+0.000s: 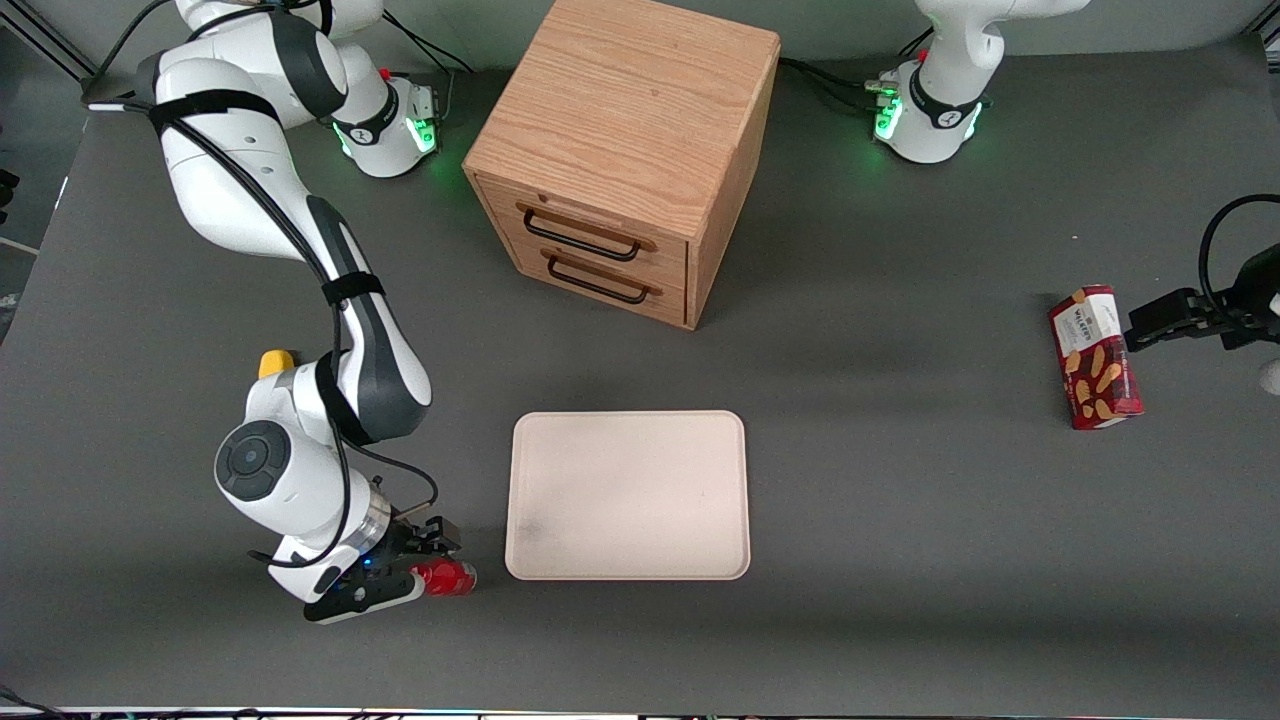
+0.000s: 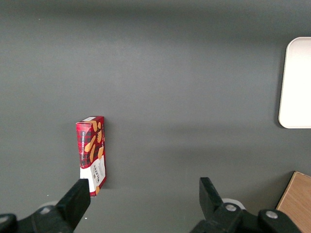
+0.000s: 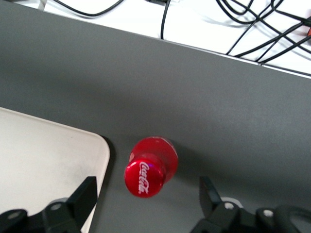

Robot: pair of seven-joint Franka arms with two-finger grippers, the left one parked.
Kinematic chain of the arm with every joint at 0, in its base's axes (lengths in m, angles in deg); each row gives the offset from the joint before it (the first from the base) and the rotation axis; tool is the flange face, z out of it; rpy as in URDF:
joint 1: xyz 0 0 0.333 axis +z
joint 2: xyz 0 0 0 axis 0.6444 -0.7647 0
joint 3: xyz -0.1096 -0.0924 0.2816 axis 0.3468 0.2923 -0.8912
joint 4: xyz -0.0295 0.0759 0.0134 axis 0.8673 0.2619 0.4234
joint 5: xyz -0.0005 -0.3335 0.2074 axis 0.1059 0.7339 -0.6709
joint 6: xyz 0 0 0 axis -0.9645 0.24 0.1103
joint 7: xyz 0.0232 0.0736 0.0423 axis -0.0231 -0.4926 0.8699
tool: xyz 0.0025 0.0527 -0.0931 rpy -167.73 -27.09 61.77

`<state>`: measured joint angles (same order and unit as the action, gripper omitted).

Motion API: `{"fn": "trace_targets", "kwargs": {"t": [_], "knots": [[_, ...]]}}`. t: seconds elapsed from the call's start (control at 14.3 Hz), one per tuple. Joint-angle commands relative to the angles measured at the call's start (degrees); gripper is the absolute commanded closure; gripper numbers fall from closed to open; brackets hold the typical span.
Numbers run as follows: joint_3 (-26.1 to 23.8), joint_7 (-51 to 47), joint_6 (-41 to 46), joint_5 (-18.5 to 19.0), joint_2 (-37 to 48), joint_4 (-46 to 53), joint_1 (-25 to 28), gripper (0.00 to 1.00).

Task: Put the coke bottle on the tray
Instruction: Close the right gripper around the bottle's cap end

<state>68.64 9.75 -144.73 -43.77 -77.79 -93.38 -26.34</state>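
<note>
The coke bottle [image 1: 450, 578], small and bright red, rests on the grey table just off the tray's near corner at the working arm's end. My right gripper [image 1: 432, 562] is low over it and open. Its two black fingers [image 3: 86, 191] stand on either side of the red cap [image 3: 144, 178], apart from it. The cap with its white script faces the wrist camera. The pale beige tray [image 1: 627, 495] lies flat beside the bottle with nothing on it, and its rounded corner [image 3: 97, 145] is close to the bottle.
A wooden two-drawer cabinet [image 1: 625, 150] stands farther from the front camera than the tray. A dark red snack box [image 1: 1095, 357] lies toward the parked arm's end. A small yellow lump [image 1: 275, 362] shows beside the working arm. The table's front edge [image 3: 204, 48] with cables runs near the bottle.
</note>
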Motion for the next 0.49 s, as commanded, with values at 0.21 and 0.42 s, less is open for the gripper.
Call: {"fn": "trace_targets", "kwargs": {"t": [0.21, 0.42], "knots": [[-0.36, 2.09, -3.43, 0.23, -2.79, 2.18, -0.42, 0.13], [-0.36, 2.36, -3.44, 0.14, -2.88, 2.18, -0.51, 0.24]]}}
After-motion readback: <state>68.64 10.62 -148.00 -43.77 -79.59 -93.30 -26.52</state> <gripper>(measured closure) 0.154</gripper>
